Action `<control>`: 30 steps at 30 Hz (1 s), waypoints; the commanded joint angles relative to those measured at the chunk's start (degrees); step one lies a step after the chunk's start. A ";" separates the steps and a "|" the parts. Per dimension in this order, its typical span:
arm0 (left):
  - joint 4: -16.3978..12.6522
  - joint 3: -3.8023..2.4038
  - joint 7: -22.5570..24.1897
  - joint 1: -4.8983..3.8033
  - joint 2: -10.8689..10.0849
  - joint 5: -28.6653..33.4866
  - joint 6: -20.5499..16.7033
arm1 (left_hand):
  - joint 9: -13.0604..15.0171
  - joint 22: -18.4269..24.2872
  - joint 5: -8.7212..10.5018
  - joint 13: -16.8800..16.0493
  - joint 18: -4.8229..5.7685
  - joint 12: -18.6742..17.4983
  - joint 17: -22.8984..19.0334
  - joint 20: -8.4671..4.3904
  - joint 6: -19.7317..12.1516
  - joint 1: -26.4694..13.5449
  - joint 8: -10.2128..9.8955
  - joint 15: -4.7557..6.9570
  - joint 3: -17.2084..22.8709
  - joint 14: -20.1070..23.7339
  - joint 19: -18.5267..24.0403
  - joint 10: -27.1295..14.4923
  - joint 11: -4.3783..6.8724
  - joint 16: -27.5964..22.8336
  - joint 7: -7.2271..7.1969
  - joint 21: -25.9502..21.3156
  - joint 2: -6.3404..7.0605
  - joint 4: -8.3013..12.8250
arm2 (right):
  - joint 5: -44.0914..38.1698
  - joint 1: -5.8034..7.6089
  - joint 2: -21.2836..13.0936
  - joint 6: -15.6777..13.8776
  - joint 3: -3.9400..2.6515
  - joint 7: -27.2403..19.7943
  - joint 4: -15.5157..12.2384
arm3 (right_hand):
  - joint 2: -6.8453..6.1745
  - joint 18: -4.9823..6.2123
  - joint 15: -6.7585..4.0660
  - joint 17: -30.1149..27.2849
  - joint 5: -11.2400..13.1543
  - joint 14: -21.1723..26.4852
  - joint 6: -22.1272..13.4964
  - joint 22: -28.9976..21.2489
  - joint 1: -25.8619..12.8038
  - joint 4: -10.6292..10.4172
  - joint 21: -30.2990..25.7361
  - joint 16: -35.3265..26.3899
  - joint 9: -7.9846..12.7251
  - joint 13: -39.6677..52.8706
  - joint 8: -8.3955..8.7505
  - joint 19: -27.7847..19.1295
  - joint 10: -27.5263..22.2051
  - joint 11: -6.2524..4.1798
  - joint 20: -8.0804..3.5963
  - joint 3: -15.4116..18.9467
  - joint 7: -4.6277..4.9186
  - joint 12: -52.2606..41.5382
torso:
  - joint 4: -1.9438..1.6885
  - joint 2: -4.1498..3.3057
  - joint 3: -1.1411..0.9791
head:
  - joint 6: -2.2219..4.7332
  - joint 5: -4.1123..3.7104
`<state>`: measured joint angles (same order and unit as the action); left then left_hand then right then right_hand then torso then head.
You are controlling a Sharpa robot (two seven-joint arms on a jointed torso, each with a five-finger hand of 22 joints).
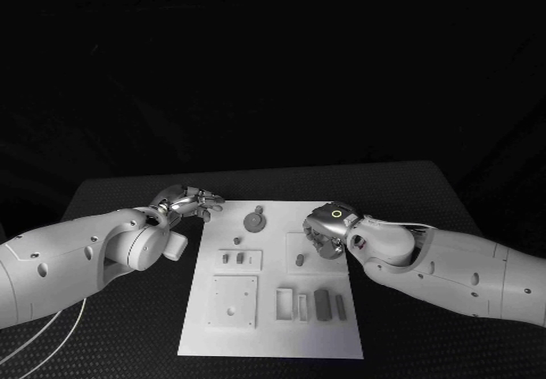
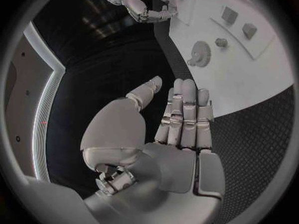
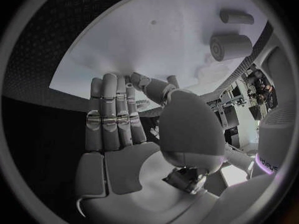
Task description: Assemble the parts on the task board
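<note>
- The left hand [image 1: 188,203] hovers over the black table [image 1: 114,197], just off the far left corner of the task board [image 1: 273,335]; its fingers [image 2: 186,115] lie straight and apart, holding nothing.
- The right hand [image 1: 327,229] hangs over the board's far right part, fingers [image 3: 112,117] curled and empty.
- Between the hands, on the board's far end, lies the gear-like part [image 1: 255,221], flat and free.
- It looks small, light and rigid, probably smooth; pinching it across its rim seems the surest hold.
- Other small parts [image 1: 330,304] stand near the board's near right; whether they are seated is unclear.
</note>
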<state>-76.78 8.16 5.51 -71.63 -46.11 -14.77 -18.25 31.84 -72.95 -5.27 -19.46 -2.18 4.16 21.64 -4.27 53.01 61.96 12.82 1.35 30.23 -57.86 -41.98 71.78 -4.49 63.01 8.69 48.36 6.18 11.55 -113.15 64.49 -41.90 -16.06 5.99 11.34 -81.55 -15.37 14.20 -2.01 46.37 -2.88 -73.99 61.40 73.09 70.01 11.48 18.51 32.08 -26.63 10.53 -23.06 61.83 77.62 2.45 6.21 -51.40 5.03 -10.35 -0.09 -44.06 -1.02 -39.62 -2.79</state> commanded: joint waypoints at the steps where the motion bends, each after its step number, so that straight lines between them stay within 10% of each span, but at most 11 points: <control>1: -0.06 -0.04 0.25 -0.07 0.12 0.04 0.24 | -0.08 0.00 -0.16 -0.05 0.58 -0.03 0.12 -2.65 -0.08 -0.12 0.26 0.02 -0.03 -0.41 -0.52 -0.01 -0.18 -0.30 0.35 -0.36 0.14 0.44 | -0.42 -0.91 -0.11 2.12 0.68 -0.26 0.10 | 0.03 0.80 -0.29 0.30 0.11 -0.22 0.59 0.25 0.43 0.02 0.39 0.54 -0.15 0.23 -0.27 0.48 0.71 -0.06 -0.08 -0.34 -0.11 -0.21 | 0.00 -0.02 -0.03 | 0.04 -0.02; 11: 0.02 -0.04 0.27 -0.07 0.16 0.02 0.07 | -0.11 -0.03 -0.26 -0.06 0.57 -0.02 0.23 -2.68 -0.09 -0.11 0.31 0.06 -0.07 -0.61 -0.67 -0.02 -0.17 -0.22 0.35 -0.34 0.09 0.51 | 0.00 -0.88 -0.77 0.16 0.44 -0.29 -0.60 | -0.21 0.80 -0.49 0.88 0.11 -0.37 0.94 0.74 0.32 -0.23 0.70 1.00 -0.36 0.62 -0.30 0.88 1.12 -0.23 -0.28 -0.73 -0.25 -0.21 | 0.06 0.01 0.00 | 0.10 0.14; 30: 0.50 -0.04 -0.01 -0.07 0.12 -0.41 -0.67 | -0.19 -0.08 -0.30 -0.08 0.56 -0.02 0.36 -2.71 -0.19 -0.25 0.32 0.09 -0.18 -0.82 -0.89 -0.03 -0.15 -0.14 0.40 -0.31 0.09 0.50 | 3.46 -0.02 -1.78 2.50 -1.92 -1.94 -1.48 | -0.30 0.80 -0.55 1.16 0.12 -0.38 1.02 0.98 0.16 -0.48 0.81 1.20 -0.48 0.82 -0.26 1.01 1.23 -0.27 -0.37 -0.81 -0.27 -0.13 | -0.01 0.01 0.05 | 0.19 0.18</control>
<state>-76.24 8.16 5.42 -71.63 -46.08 -14.83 -18.40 31.71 -72.95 -5.27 -19.50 -2.19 4.16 21.95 -4.28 52.90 61.96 12.82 1.33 30.07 -58.25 -42.43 71.78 -4.49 63.01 8.81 48.36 6.18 11.71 -111.06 64.36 -43.59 -15.36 4.14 10.28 -83.08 -15.38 14.22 -2.28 47.45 -2.83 -74.47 62.19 74.01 70.00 11.15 19.07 33.03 -27.11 11.33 -23.42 62.53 78.32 2.15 5.92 -52.04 4.59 -10.48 -0.09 -44.07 -0.95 -39.46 -2.60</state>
